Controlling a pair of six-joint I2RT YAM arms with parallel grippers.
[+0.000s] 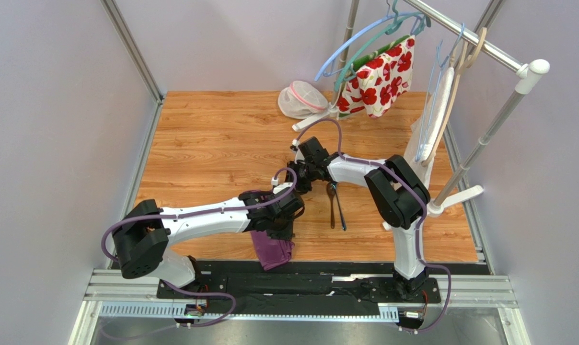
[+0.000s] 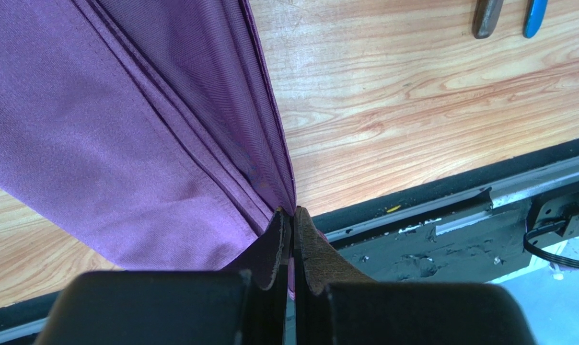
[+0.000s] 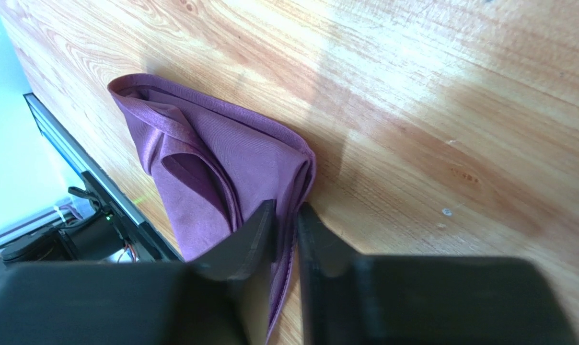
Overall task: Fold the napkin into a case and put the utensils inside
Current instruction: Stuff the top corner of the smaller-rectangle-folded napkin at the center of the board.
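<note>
The dark purple napkin point(image 1: 274, 253) lies partly folded at the table's near edge, hanging a little over the black rail. My left gripper point(image 2: 294, 210) is shut on the near corner of the napkin point(image 2: 127, 144), with pleats fanning away from the pinch. Around the opposite edge of the napkin point(image 3: 220, 158), my right gripper point(image 3: 285, 208) has its jaws nearly together, cloth between them. From above, the left gripper point(image 1: 279, 228) and right gripper point(image 1: 299, 180) stand close together. The two utensils point(image 1: 335, 205) lie side by side just right of them, and their handle ends point(image 2: 487, 14) show in the left wrist view.
A white mesh pouch point(image 1: 299, 99) lies at the back of the wooden table point(image 1: 213, 136). A red-flowered white cloth point(image 1: 377, 75) hangs on hangers from a rack point(image 1: 487, 136) at the right, its white foot point(image 1: 461, 195) on the table. A black rail point(image 1: 328, 277) borders the near edge.
</note>
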